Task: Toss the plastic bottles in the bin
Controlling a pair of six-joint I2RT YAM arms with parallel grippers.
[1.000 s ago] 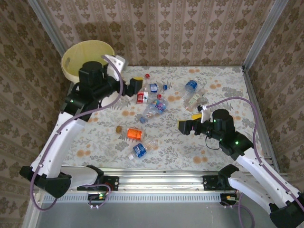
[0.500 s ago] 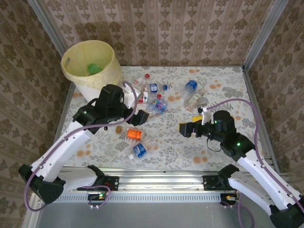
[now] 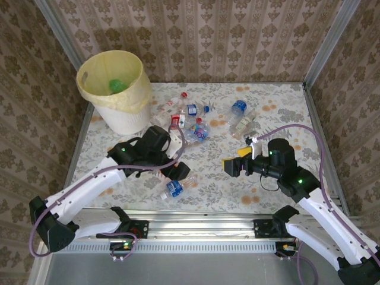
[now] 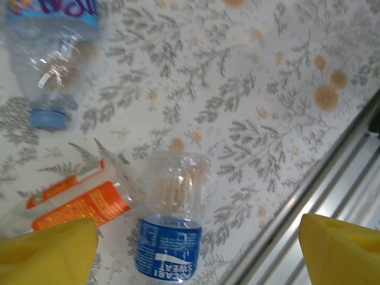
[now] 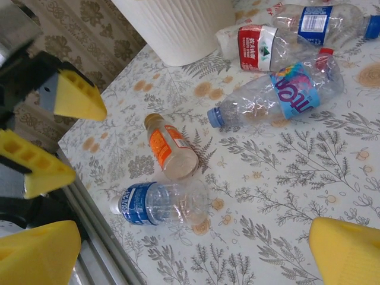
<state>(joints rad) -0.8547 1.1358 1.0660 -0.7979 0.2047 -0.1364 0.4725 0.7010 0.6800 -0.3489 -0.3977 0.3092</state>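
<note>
Several plastic bottles lie on the flowered table. My left gripper (image 3: 176, 171) hangs open just above a clear bottle with a blue label (image 4: 169, 237) (image 3: 174, 188) and an orange-labelled bottle (image 4: 77, 208), holding nothing. Beyond them lies a clear bottle with a purple-and-blue label (image 4: 50, 65). My right gripper (image 3: 233, 161) is open and empty at mid-right, looking across at the same blue bottle (image 5: 157, 205), the orange bottle (image 5: 169, 145) and a red-labelled one (image 5: 255, 47). The bin (image 3: 113, 89) stands at the far left with a green bottle (image 3: 117, 86) inside.
More bottles cluster near the bin's foot (image 3: 187, 119), and two lie further right (image 3: 240, 116). The metal rail (image 4: 332, 178) runs along the table's near edge close to the blue bottle. Patterned walls enclose the table on three sides.
My left arm swung from over the bin back down to the near-middle of the table, over the orange and blue bottles, its jaws narrowing a little. The right arm barely moved.
</note>
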